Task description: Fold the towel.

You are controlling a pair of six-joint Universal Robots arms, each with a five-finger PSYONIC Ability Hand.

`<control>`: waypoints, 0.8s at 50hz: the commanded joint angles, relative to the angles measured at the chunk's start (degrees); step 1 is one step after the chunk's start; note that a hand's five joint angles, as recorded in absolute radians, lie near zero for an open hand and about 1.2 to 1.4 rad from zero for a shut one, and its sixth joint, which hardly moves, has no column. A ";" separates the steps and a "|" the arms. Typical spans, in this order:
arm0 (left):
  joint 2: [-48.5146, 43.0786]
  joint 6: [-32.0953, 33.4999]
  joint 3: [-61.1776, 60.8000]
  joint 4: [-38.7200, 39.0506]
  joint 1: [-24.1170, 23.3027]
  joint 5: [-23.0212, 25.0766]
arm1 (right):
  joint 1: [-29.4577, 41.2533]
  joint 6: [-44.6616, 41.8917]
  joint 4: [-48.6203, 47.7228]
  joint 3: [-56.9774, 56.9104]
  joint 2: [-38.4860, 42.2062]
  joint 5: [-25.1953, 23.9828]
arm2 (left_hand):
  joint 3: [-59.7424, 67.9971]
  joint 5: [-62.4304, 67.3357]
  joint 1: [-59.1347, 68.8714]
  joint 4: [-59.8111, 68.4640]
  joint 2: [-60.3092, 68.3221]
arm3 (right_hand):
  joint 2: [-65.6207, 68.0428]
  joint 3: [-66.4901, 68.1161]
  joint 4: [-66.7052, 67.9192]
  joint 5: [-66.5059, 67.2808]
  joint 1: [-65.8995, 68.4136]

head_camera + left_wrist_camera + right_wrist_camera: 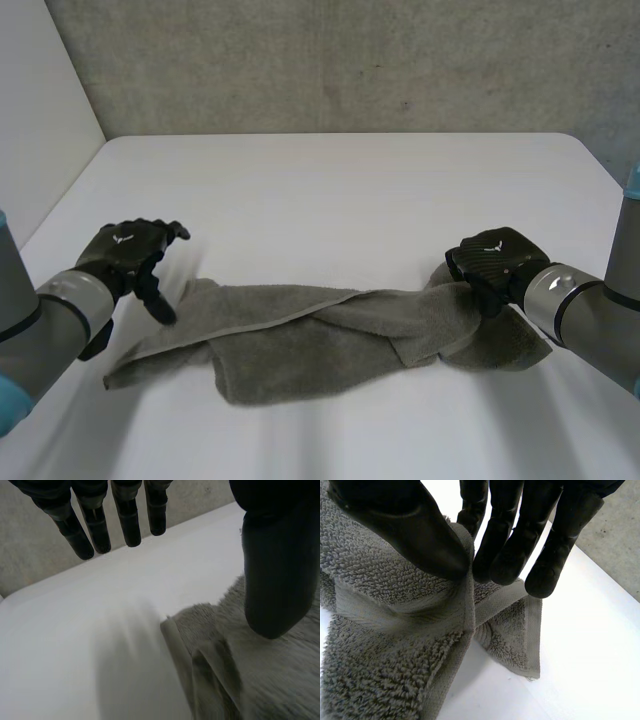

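Note:
A grey towel (320, 340) lies bunched and twisted in a long strip across the near part of the white table (330, 190). My left hand (130, 255) hovers open just over the towel's left end. In its wrist view the fingers (127, 520) are straight and spread from the thumb, and the towel (280, 680) lies loose below the thumb. My right hand (490, 262) is at the towel's right end. Its thumb (410, 525) and fingers pinch a hemmed edge of the towel (385, 605), lifting it slightly off the table.
The table's far half is bare white surface, with a grey wall behind it. A folded corner of towel (520, 630) rests on the table beneath my right hand's fingertips.

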 commanded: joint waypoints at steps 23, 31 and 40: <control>8.71 4.94 -15.39 -3.06 -1.82 0.61 | 0.50 -0.94 -0.95 0.09 1.74 3.50 | -1.12 -11.71 -1.20 -0.95 -1.31 | 3.58 3.57 3.74 2.94 4.35; 14.26 5.12 -18.82 -0.08 -3.32 0.35 | 0.76 -1.03 -1.13 0.09 2.36 3.94 | -1.80 -12.39 -1.88 -1.63 -1.99 | 3.58 3.57 3.74 2.94 4.35; 6.64 5.30 -19.09 6.52 -3.14 -0.35 | 0.76 -1.03 -1.13 0.18 2.45 3.94 | -0.62 -11.21 -0.70 -0.45 -0.81 | 3.58 3.57 3.74 2.94 4.35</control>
